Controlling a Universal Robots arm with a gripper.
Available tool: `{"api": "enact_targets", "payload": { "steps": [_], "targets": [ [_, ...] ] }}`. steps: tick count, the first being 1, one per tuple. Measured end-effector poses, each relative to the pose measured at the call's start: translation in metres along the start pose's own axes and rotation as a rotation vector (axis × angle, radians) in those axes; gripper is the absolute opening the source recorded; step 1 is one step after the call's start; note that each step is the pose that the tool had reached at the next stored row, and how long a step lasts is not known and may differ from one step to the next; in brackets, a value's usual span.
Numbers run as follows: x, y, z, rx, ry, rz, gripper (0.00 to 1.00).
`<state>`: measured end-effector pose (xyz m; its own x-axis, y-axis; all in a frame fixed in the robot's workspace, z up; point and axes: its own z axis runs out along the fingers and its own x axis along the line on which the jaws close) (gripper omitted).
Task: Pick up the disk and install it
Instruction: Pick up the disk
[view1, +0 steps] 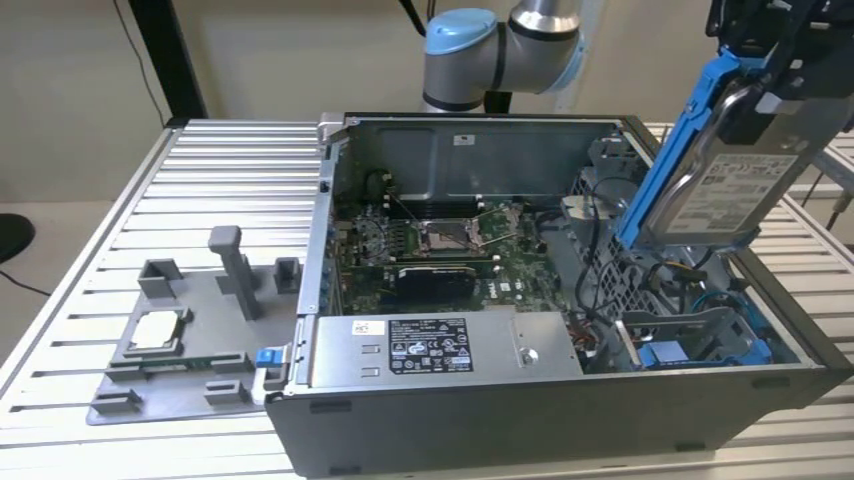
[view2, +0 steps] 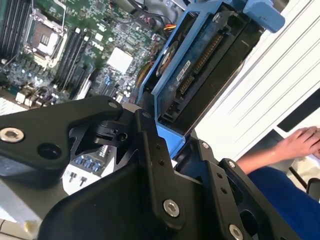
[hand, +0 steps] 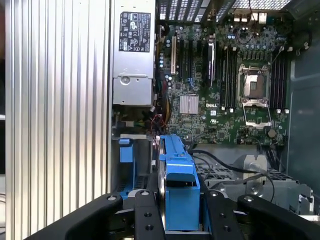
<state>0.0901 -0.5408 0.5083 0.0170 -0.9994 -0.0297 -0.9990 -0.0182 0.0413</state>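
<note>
The disk (view1: 727, 190), a silver drive with a white label in a blue frame, hangs tilted nearly on edge above the open computer case (view1: 534, 410), at the exterior view's right. My gripper (view1: 774, 70) is shut on its upper end. In the second wrist view the disk (view2: 200, 65) juts out from between the black fingers (view2: 150, 135) of the gripper (view2: 172, 142). In the first wrist view the disk (hand: 180, 180) is edge-on in the gripper (hand: 180, 205), above the blue-railed drive bay (hand: 127, 150). That bay (view1: 701, 335) lies below the disk.
The case holds a motherboard (view1: 427, 235) and a long grey power supply (view1: 441, 345). A grey fixture plate (view1: 174, 345) with a small silver chip (view1: 154, 328) lies on the slatted table (view1: 200, 170). A person's hand (view2: 300, 142) shows beside the table.
</note>
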Motion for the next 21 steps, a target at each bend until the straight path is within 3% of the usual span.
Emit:
{"api": "enact_targets", "payload": {
  "steps": [10,18,21],
  "targets": [
    [0.0183,-0.0062,-0.0006,0.0001,-0.0001,0.002,0.0],
    [0.029,-0.0126,0.0009,0.0001,-0.0002,0.003,0.0],
    [0.0293,-0.0127,0.001,0.0001,-0.0004,0.003,0.0]
  ]
}}
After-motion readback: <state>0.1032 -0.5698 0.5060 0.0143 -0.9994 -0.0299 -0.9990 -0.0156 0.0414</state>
